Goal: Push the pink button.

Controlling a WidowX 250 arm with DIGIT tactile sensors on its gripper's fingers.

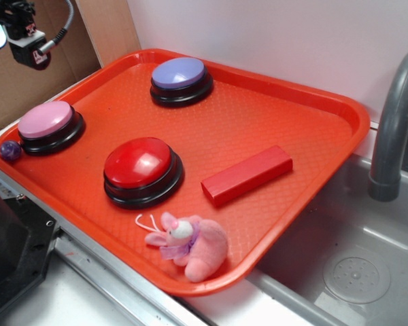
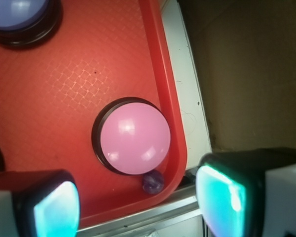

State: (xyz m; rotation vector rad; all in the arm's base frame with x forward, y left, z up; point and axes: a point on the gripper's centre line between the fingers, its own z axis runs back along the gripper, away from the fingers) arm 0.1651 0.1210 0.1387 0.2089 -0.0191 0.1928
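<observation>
The pink button (image 1: 46,121) sits on its black base in the left corner of the orange tray (image 1: 272,129), just beside the tray's rim, with a small purple ball (image 1: 9,151) touching its base. The hand (image 2: 138,202) hangs above this corner, well clear of the button; in the wrist view its two fingers (image 2: 54,210) stand wide apart and hold nothing, and the button shows between them, slightly ahead. Farther along the tray lie the lavender button (image 1: 180,73), the red button (image 1: 139,163), a red block (image 1: 247,174) and a pink plush bunny (image 1: 190,244).
</observation>
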